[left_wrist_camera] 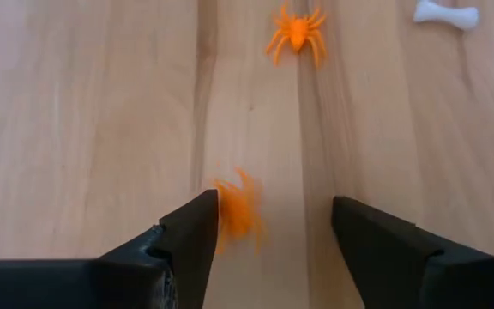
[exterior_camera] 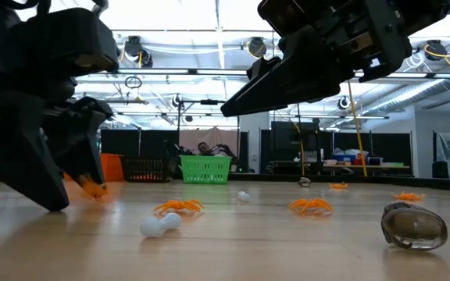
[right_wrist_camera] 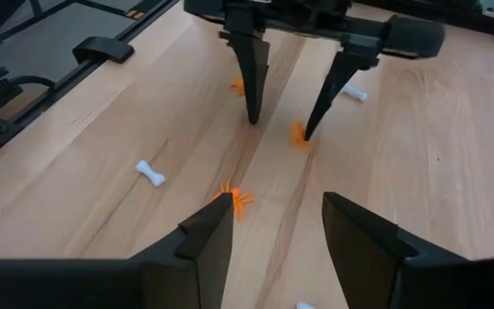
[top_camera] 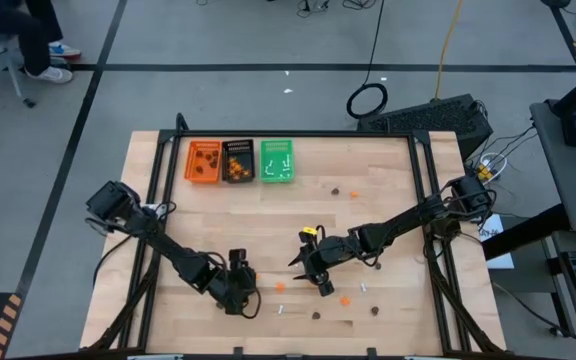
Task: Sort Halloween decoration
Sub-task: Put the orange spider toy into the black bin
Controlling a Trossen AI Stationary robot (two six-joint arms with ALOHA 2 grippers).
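Low in the left wrist frame, the left gripper (left_wrist_camera: pixel 273 227) gapes wide, gripping nothing, around a blurred orange spider (left_wrist_camera: pixel 237 210) hugging one finger, so closing may flick it aside.

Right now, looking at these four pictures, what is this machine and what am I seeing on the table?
It is a robot with two dark arms at a wooden table. One picture looks straight down, one sits level with the tabletop, and two come from cameras on the wrists.

Scattered on the wood are tiny toys: orange spiders, white bones and dark blobs. Three small trays, orange, black and green, stand in a row at the far edge.

The left gripper is low over the table, its jaws open, with a blurred orange spider between them, against one jaw. The right gripper, close beside it, has jaws apart and nothing between them; another orange spider lies by one jaw.
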